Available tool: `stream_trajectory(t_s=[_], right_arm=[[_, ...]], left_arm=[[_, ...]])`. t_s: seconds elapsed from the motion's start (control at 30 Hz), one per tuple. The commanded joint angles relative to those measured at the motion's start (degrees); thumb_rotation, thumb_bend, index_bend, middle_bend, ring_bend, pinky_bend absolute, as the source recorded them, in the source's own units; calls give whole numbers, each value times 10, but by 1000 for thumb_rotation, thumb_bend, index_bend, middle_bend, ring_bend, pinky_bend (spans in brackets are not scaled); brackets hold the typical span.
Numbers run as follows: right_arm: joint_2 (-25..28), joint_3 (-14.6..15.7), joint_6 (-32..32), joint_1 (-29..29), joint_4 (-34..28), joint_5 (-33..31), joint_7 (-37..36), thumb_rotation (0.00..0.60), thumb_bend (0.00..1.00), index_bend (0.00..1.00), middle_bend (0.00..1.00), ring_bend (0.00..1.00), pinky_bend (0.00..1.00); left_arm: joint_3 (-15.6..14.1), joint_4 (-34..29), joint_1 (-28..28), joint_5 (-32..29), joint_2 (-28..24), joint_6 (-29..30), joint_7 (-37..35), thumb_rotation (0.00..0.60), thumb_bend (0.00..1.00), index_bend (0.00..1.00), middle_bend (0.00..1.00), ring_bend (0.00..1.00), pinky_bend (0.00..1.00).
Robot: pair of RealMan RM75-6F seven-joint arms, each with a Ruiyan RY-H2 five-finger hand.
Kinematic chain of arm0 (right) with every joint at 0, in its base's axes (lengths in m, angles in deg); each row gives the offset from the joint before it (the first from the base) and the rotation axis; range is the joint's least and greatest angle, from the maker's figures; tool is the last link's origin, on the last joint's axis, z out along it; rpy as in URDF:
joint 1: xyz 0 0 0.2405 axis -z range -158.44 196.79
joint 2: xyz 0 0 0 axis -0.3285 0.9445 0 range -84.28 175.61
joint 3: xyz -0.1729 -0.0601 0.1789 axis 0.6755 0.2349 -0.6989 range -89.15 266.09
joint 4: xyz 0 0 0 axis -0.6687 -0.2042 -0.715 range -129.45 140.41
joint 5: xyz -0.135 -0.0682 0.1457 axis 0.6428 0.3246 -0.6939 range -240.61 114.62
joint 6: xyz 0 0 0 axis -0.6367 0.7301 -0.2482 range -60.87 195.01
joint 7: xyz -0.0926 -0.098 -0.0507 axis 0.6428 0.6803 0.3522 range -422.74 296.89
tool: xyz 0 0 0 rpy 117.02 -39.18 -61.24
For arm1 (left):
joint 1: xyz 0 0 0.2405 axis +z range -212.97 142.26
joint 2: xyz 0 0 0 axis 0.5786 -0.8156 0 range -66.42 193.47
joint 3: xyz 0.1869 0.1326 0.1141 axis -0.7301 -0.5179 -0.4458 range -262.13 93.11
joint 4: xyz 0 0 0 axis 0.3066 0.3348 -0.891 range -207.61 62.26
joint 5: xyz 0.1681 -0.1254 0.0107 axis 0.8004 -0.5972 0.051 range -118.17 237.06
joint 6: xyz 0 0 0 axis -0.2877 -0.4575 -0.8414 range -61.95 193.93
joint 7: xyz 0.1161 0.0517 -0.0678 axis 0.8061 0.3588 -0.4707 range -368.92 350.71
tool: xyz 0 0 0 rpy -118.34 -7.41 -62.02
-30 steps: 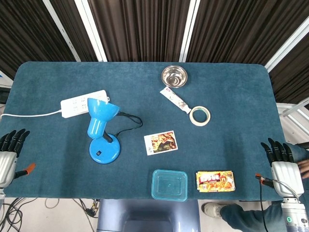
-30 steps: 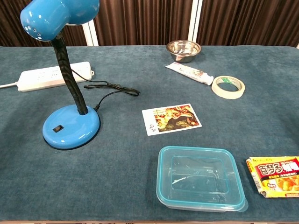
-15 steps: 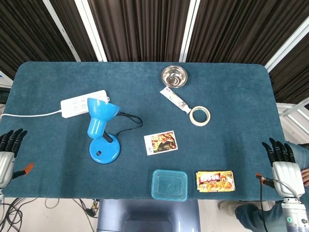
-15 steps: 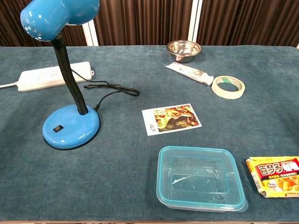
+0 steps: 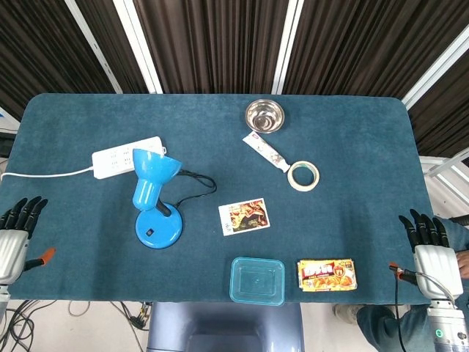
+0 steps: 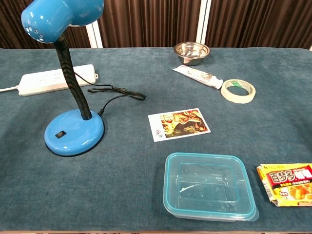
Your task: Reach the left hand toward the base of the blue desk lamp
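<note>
Barely starting: left hand [image 5: 13, 238] is hanging empty, fingers extended, well left of lamp base [image 5: 157, 228]; next, it needs reaching rightward over the counter [image 5: 352, 213].

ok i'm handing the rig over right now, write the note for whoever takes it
Left hand: at the table's left edge, fingers apart, holding nothing, well short of the lamp.
Right hand: at the right edge, fingers apart, holding nothing.
Lamp: upright on the left half of the table, base flat on the cloth with the switch facing the robot, cord trailing back toward the power strip.
Done: nothing yet; the reach has not closed any gap.
Left: carry the left hand in over the table to the base.
</note>
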Motion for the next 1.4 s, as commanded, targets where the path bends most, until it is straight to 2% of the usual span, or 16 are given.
stream_trajectory(t_s=[0.03,0.1,0.17,0.4,0.57,0.83,1.4], right_arm=[[0,0,-1,0,-1,-1,1,600,197,121,55,8,0],[0,-1,0,0,-1,0,2,600,197,121,55,8,0],[-1,-1,2,0,-1,2,1,600,197,121,55,8,0],[-3,1,2,1,1,6,4,600,198,121,55,8,0],[-2,1,2,2,0,6,6,600,197,121,55,8,0],[-2,1,0,2,-1,6,6,600,198,121,55,8,0],[-3,0,-1,4,-3,4,14,600,197,121,55,8,0]], left_arm=[[-5,10,-8,18,15,-7,4,600,361,51,250,325,592],[-16,19,-19,39,26,-24,-6,600,436,51,341,468,707],[-29,31,-33,59,35,-49,-21,600,467,51,400,537,748],[-49,70,-72,71,72,-131,-7,600,549,50,568,662,795],[-55,78,-91,62,96,-178,0,600,565,50,612,681,795],[-54,84,-121,36,124,-244,23,600,565,49,611,684,795],[-44,75,-152,10,148,-282,43,600,564,47,583,682,795]])
